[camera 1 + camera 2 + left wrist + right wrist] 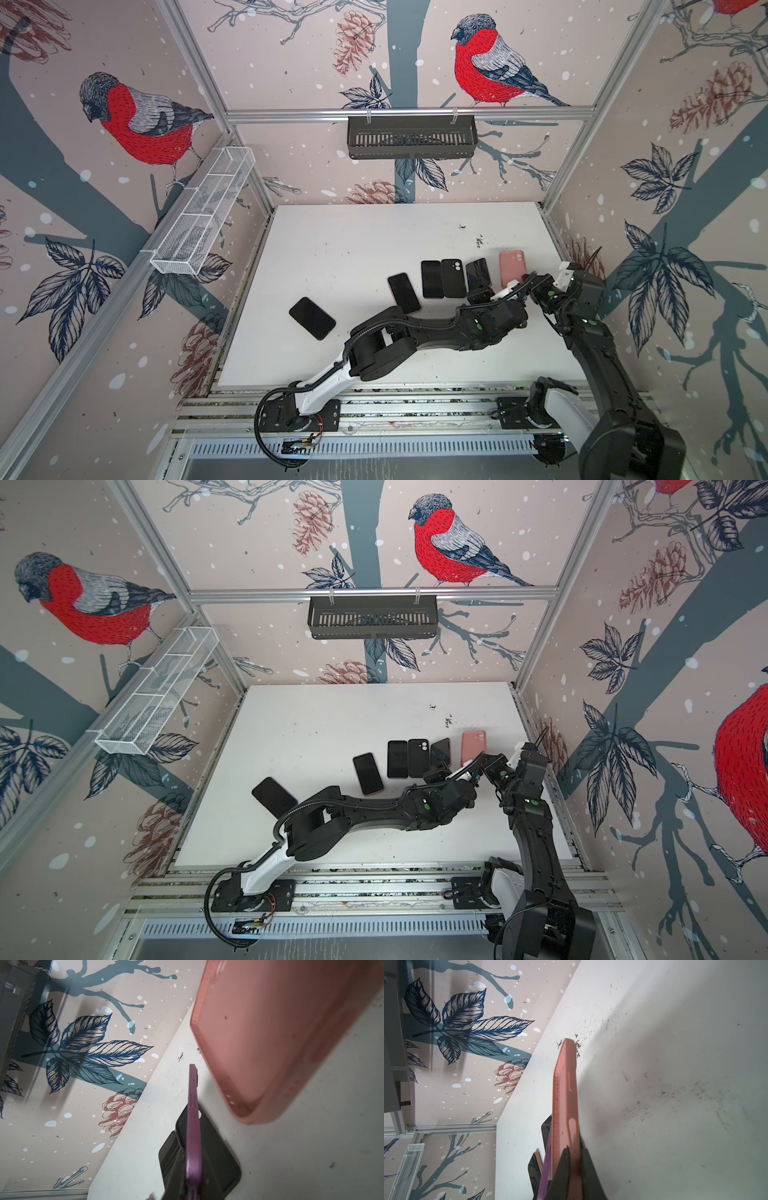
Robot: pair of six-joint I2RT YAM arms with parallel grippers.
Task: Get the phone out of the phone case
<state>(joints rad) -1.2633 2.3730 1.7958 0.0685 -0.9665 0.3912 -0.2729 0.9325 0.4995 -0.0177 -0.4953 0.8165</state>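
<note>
The phone (194, 1122) is purple with a dark screen, seen edge-on in the left wrist view, and my left gripper (193, 1153) is shut on its lower end. In both top views the phone (477, 272) stands tilted, just left of the phone case. The phone case (565, 1101) is pink and separate from the phone, and my right gripper (574, 1153) is shut on its near end. In the left wrist view the phone case (280, 1043) shows its hollow inside beside the phone. From above, the left gripper (483, 291) and right gripper (524, 280) are close together at the table's right.
Several other dark phones lie on the white table (353, 249): one at the left (311, 318), one mid-table (404, 293), and a pair side by side (442, 278) just left of the held phone. A white wire basket (203, 212) and a black basket (411, 137) hang on the walls.
</note>
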